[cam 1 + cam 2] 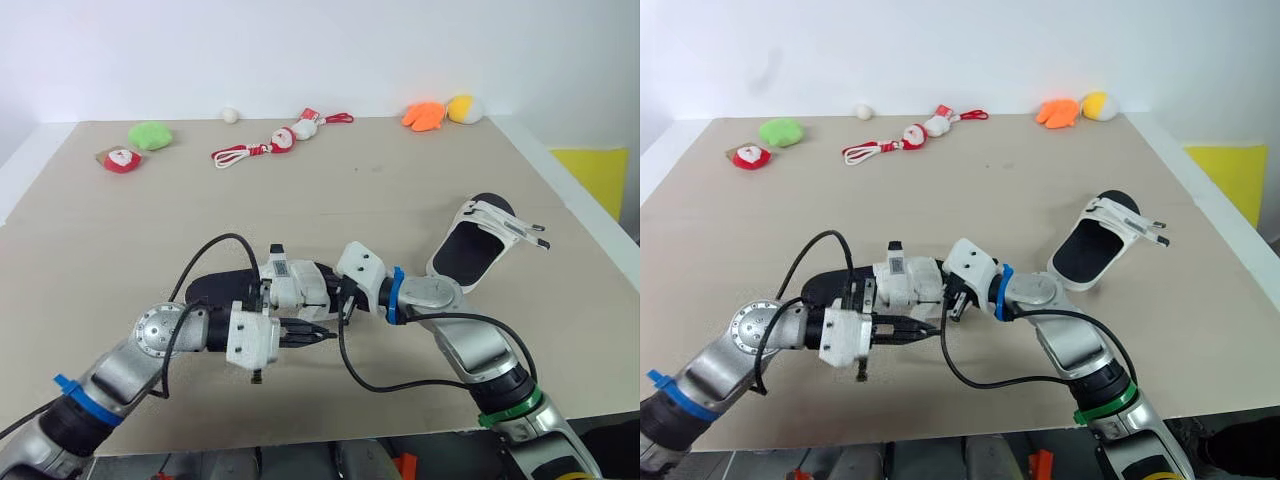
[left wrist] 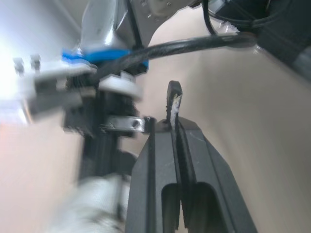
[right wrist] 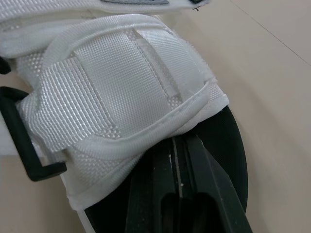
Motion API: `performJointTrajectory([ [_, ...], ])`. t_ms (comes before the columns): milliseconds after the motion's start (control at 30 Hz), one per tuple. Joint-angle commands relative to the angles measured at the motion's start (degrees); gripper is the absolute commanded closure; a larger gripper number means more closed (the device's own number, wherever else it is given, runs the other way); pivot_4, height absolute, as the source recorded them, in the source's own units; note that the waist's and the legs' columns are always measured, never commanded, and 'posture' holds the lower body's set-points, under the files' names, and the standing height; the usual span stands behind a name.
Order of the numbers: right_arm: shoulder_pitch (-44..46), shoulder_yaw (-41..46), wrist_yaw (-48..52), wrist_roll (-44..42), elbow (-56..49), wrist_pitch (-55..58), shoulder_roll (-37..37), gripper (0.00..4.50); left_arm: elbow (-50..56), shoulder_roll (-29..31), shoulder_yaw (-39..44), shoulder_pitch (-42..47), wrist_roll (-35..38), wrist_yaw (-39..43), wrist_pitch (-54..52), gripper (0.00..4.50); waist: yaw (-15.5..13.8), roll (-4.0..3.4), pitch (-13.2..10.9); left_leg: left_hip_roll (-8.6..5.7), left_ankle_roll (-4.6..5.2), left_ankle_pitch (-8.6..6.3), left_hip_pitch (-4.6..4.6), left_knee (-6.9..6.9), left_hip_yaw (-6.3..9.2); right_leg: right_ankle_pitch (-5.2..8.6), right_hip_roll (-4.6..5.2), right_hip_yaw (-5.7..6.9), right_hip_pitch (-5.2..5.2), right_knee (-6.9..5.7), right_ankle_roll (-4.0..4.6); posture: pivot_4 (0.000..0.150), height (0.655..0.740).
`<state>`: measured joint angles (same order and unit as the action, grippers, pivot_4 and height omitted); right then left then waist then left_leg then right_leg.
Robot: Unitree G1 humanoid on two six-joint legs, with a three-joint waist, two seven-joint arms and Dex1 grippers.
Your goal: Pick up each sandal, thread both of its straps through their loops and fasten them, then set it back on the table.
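on the desk (image 1: 400,180), at the 6 o'clock side of the head views, the left tool (image 1: 324,335) reaches in from 8 o'clock, its fingers pointing toward 3 o'clock. in the left wrist view its two fingers are pressed together, clamped on a thin strap end (image 2: 174,101) that stands up edge-on past the tips, dark on one face and white on the other.

the near sandal (image 1: 212,290) lies just beyond that tool, its long axis running from 9 o'clock to 3 o'clock. its bare black sole end points to 9 o'clock; the other end is hidden behind the two tools. whether it rests on the desk or is raised a little cannot be told.

the right tool (image 1: 345,298) comes in from 4 o'clock and points toward 9 o'clock, meeting the sandal's strapped end. in the right wrist view its fingers sit together, tips against the hem of the broad white strap (image 3: 121,82) folded over the black footbed; whether they pinch it cannot be told. a black loop (image 3: 22,141) hangs at that strap's side.

the far sandal (image 1: 468,252) lies well apart at 3 o'clock, flat on the desk, long axis from 7 o'clock to 1 o'clock, its white straps at the 1 o'clock end.
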<state>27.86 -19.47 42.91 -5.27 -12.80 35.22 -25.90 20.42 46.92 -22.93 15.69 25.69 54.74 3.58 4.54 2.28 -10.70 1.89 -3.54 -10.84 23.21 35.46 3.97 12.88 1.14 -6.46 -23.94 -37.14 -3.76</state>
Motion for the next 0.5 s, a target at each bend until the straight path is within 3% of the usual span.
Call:
performJointTrajectory([
  [33,-0.63,-0.56,0.18,0.50,1.10,0.85,-0.40,4.50,4.74,2.37,3.72,-0.67,10.28,3.34,-10.91,4.44,-0.03,0.00,0.00,0.00,0.00,0.00,0.00,0.00,0.00,0.04,0.00,0.00,0.00,-0.01,0.07,0.150,0.7400],
  [100,-0.46,-0.50,0.23,0.51,1.23,0.75,-0.47,4.50,6.53,5.83,5.48,-1.25,17.70,7.21,-18.96,4.44,0.07,0.01,-0.01,0.02,0.00,0.00,0.00,0.01,0.02,0.05,-0.03,0.01,0.00,-0.01,0.10,0.150,0.7400],
  [200,-0.35,-0.42,0.23,0.58,1.33,0.71,-0.47,4.50,7.06,6.13,8.75,-0.38,24.31,7.47,-25.63,4.44,0.09,0.00,-0.01,0.09,0.00,0.00,-0.02,0.00,0.02,0.08,-0.09,0.01,-0.02,-0.03,0.14,0.150,0.7400],
  [300,-0.30,-0.27,0.25,0.58,1.40,0.69,-0.46,4.50,8.43,5.90,13.00,1.03,35.37,7.38,-34.49,4.44,0.10,0.00,-0.01,0.19,0.00,0.00,-0.01,0.00,0.02,0.08,-0.17,0.04,-0.04,-0.03,0.15,0.150,0.7400],
  [500,-0.36,-0.26,0.01,0.50,1.37,0.73,-0.35,4.50,5.80,0.17,17.33,3.28,41.14,3.42,-42.08,4.44,0.03,-0.01,-0.02,0.25,-0.01,-0.01,0.02,-0.02,0.02,0.10,-0.25,0.04,-0.08,-0.02,0.19,0.150,0.7400],
])
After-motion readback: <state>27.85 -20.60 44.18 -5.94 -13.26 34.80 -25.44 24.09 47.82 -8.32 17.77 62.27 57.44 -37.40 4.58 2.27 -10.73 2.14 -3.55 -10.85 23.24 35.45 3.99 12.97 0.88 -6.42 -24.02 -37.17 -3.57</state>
